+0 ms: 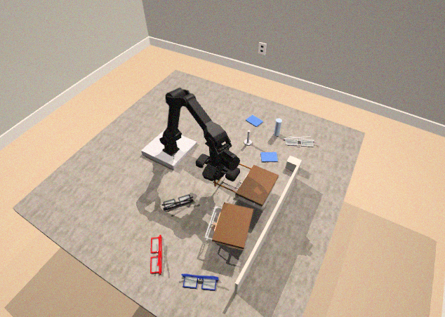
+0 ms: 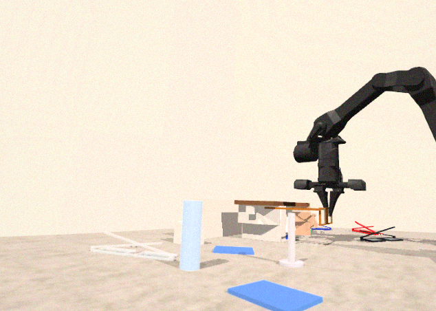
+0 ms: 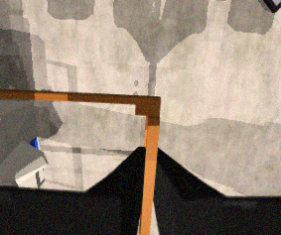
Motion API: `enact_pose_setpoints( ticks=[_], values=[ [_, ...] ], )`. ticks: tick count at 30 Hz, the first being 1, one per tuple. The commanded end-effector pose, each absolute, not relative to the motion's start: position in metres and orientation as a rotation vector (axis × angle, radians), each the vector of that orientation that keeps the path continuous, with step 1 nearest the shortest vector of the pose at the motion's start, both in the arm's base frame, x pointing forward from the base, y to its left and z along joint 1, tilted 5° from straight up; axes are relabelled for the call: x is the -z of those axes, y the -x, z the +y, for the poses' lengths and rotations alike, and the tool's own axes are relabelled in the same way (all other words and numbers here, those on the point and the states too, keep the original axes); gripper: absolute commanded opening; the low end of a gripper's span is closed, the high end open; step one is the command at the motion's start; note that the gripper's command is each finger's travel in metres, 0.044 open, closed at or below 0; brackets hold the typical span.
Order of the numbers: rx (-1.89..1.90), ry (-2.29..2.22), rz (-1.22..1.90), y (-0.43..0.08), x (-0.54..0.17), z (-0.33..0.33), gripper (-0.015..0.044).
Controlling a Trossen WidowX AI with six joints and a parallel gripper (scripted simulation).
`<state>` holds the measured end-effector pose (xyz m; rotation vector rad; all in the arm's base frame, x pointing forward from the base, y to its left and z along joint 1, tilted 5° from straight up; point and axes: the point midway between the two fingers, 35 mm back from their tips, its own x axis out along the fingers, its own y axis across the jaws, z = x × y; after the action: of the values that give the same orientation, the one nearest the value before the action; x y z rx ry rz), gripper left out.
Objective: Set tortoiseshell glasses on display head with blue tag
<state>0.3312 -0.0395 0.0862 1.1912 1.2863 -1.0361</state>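
Note:
The tortoiseshell glasses point(image 1: 226, 187) point(image 2: 309, 208) point(image 3: 152, 133) hang in the air, temples towards the heads. My gripper point(image 1: 225, 174) point(image 2: 329, 216) point(image 3: 147, 154) points down and is shut on their front. The temple tips reach in under the brown roof of the farther head point(image 1: 259, 180) point(image 2: 262, 230); the front stands well out from its face. A small blue patch point(image 2: 287, 236) point(image 3: 34, 143), seemingly the tag, shows by that head. The other head point(image 1: 233, 224) has a white frame point(image 1: 208, 231) at its face. Nose and ears are mostly hidden.
Black glasses point(image 1: 177, 202), red glasses point(image 1: 159, 254), blue glasses point(image 1: 199, 278) and white glasses point(image 1: 300, 141) lie on the mat. A low wall point(image 1: 267, 224) runs behind the heads. A thin post point(image 1: 248, 137) point(image 2: 291, 237), a light-blue cylinder point(image 1: 277, 127) point(image 2: 190, 235) and blue pads stand or lie beyond.

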Motion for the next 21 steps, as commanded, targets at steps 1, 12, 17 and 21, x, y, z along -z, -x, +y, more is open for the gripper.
enact_pose_setpoints(
  ticks=[1, 12, 17, 21],
  values=[
    [1.040, -1.196, 1.290, -0.338, -0.085, -0.038, 0.0000],
    [1.039, -1.197, 1.289, -0.352, -0.085, -0.036, 0.0000],
    [1.038, -1.197, 1.289, -0.359, -0.085, -0.036, 0.0000],
    [1.038, -1.198, 1.289, -0.364, -0.086, -0.035, 0.0000]
  ],
)
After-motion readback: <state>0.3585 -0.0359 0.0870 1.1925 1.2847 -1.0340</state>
